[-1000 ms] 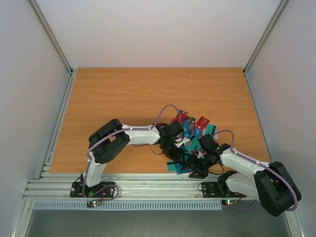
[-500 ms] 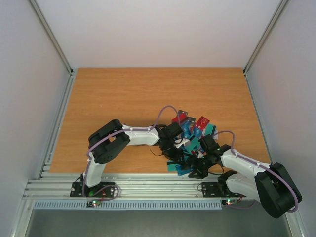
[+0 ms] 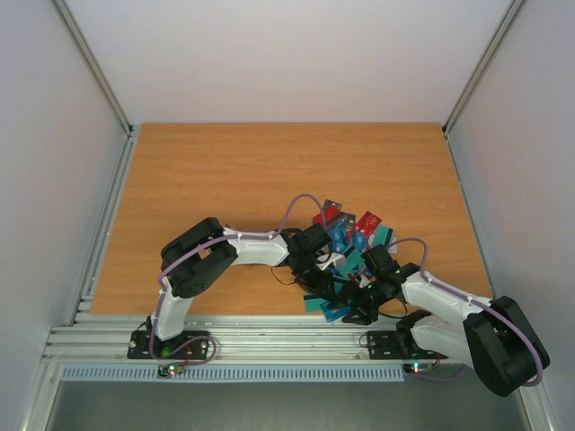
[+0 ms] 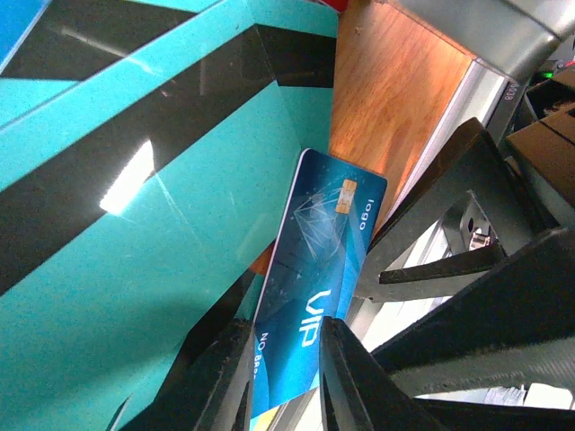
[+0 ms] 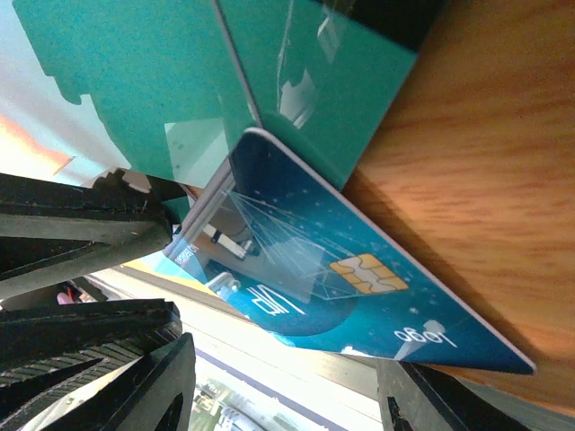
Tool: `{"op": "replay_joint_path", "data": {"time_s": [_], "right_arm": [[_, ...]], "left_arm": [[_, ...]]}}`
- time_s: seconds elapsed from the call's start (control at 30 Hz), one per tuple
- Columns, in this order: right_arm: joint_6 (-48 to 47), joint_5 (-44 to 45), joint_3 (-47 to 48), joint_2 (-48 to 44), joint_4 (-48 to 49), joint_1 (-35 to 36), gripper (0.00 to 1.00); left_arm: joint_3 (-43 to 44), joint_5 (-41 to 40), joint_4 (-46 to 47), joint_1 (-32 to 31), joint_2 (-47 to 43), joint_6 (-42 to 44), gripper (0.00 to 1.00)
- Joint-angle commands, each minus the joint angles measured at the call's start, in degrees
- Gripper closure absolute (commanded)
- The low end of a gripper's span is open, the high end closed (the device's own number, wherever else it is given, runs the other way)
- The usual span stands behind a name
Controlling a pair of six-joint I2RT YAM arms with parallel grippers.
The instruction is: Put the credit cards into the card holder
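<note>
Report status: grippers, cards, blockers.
Left gripper straddles blue card, grip unconfirmed. Right gripper open, facing same card. Teal cards stacked against it.

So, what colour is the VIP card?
The VIP card is blue, with white lettering and a gold chip; best in the left wrist view.

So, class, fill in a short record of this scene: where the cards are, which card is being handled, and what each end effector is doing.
table: wood-grain top
cards: heaped pile at the near right, both arms reaching over it
card in play: blue card marked VIP, with a chip, against teal cards with black stripes
left end effector: a finger on either side of the blue card's end; firm grip not certain
right end effector: open, close by the same card
</note>
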Motion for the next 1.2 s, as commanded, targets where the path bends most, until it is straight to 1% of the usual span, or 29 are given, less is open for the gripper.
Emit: {"op": "replay_joint_path", "data": {"time_s": [0.0, 0.3, 0.5, 0.67, 0.8, 0.97, 1.03, 1.1, 1.17], "right_arm": [[1.78, 3.39, -2.45, 3.65, 13.61, -0.22, 0.44], [3.5, 3.43, -2.21, 1.59, 13.44, -0.22, 0.47], [4.54, 5.03, -2.73, -1.79, 9.85, -0.22, 0.48], [6.26, 5.88, -4.39, -2.38, 8.7, -0.14, 0.54], [7.96, 5.85, -6.12, -1.53, 11.38, -0.13, 0.54], [10.34, 4.88, -8.4, 1.8, 18.5, 0.21, 0.55], [11.3, 4.76, -9.13, 1.78, 21.0, 0.22, 0.55], [11.17, 5.48, -8.58, 0.04, 20.14, 0.34, 0.55], [9.8, 7.0, -6.35, -2.77, 15.56, 0.47, 0.55]], "left_arm": [[-0.57, 6.38, 0.19, -2.12, 0.95, 0.05, 0.76], [-0.16, 9.98, -0.05, -2.28, 2.63, 0.26, 0.78], [0.0, 11.05, -0.45, -2.71, 3.54, 0.32, 0.79], [0.56, 10.63, -1.03, -2.74, 4.79, -0.37, 0.79], [1.07, 9.9, -1.57, -2.74, 5.87, -0.72, 0.79], [1.02, 10.46, -1.01, -2.74, 6.33, -1.75, 0.79], [1.03, 10.85, -1.01, -2.74, 6.44, -2.2, 0.79], [0.86, 11.33, -1.07, -2.74, 6.27, -2.54, 0.8], [0.5, 11.31, -1.04, -2.74, 5.83, -2.71, 0.8]]}}
